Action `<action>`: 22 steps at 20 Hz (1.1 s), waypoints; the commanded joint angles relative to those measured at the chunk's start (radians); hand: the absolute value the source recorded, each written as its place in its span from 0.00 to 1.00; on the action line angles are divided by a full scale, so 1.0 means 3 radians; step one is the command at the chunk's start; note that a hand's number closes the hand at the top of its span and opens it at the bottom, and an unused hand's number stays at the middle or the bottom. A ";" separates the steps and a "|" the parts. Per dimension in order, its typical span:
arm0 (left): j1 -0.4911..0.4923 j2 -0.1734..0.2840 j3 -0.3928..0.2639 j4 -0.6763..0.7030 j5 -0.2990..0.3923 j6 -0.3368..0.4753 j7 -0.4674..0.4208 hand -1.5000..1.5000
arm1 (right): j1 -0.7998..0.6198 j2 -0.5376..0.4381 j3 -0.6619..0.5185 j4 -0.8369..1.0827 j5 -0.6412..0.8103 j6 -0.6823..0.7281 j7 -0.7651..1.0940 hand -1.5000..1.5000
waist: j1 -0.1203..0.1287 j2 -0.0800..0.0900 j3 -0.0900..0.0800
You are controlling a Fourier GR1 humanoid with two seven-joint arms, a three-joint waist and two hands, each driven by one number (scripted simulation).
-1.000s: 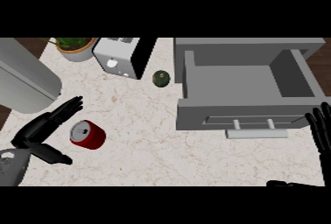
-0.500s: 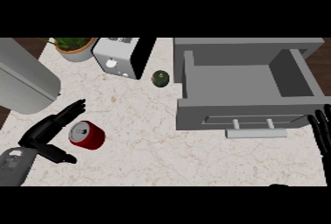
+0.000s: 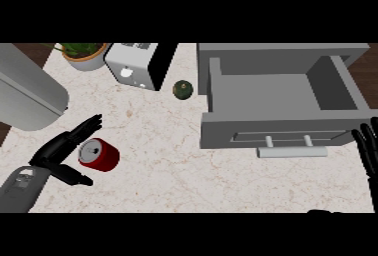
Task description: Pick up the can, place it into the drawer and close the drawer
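While the drawer (image 3: 284, 102) stood pulled open at about 2 o'clock on the counter (image 3: 170, 160), the red can (image 3: 100, 154) stood upright at about 8 o'clock, silver end facing up. The left hand sat just beside the can, on its 9 o'clock side, fingers straight and spread along the can's upper edge, thumb stretched out below it; nothing was gripped, and actual contact could not be told. The right hand (image 3: 367, 155) showed at the 3 o'clock edge, fingers straight and apart, pointing up, holding nothing, just right of the drawer front. The drawer handle (image 3: 291, 151) stuck out below the front panel. A dark green avocado (image 3: 182, 89) lay at 12 o'clock, just left of the drawer. A toaster (image 3: 136, 65) and a potted plant (image 3: 85, 54) stood at 11 o'clock. A grey rounded object (image 3: 26, 92) filled the 10 o'clock side.
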 commanded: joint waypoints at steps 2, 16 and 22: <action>-0.0144 0.0017 -0.0038 0.0229 -0.0008 -0.0424 -0.0391 0.00 | 0.0065 -0.0005 -0.0002 -0.0244 -0.0032 -0.0010 0.0178 0.00 | -0.0006 -0.0002 0.0000; -0.0276 -0.0368 -0.0200 0.0418 -0.0057 -0.0152 -0.0412 0.00 | 0.0260 0.0005 -0.0042 -0.0273 -0.0091 0.0133 0.0062 0.00 | 0.0001 -0.0006 0.0003; -0.0341 -0.0310 -0.0271 0.0346 -0.0064 -0.0285 -0.0430 0.00 | 0.0212 0.0076 -0.0038 -0.0056 -0.0032 0.0133 -0.0112 0.00 | 0.0027 -0.0009 0.0006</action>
